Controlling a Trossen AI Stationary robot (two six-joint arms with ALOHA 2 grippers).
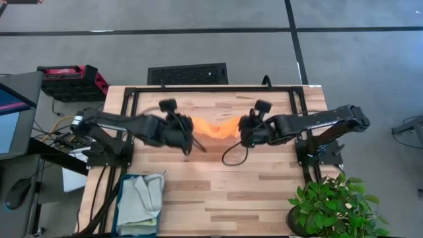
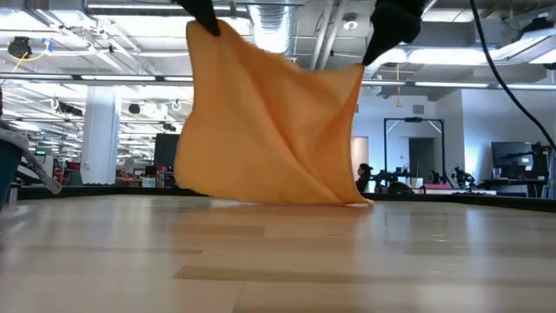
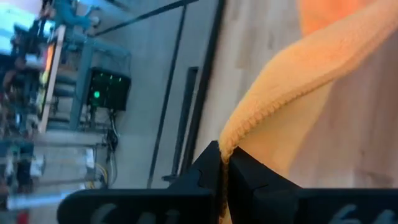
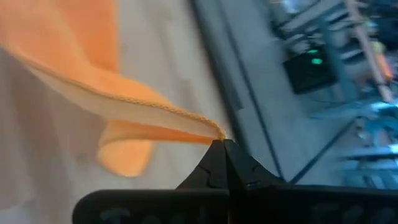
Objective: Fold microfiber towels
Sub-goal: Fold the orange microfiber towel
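Two grippers: both held the same orange microfiber towel [image 1: 217, 127], one at each upper corner, above the middle of the wooden table [image 1: 218, 192].
Left gripper [image 3: 224, 163]: its fingers were pressed fully together on a hemmed corner of the orange towel; in the high view it sat at the towel's left end [image 1: 187, 137].
Right gripper [image 4: 222, 144]: its fingers were likewise pinched tight on the opposite corner, at the towel's right end [image 1: 246, 131].
Orange towel, low view: it hung between the two grippers as a loose sheet [image 2: 269, 122], its top edge sagging slightly from the left corner toward the right, with diagonal creases running down to its lower right corner.
Towel's lower edge: it touched or nearly touched the table [image 2: 278, 261]; which of the two I could not tell.
Teal bin [image 1: 121, 211]: it sat at the table's near left corner, well apart from the orange towel.
Bin contents: a pale grey-blue towel lay on top, with a light green towel partly showing under it.
Potted plant [image 1: 330, 205]: it stood at the table's near right corner.
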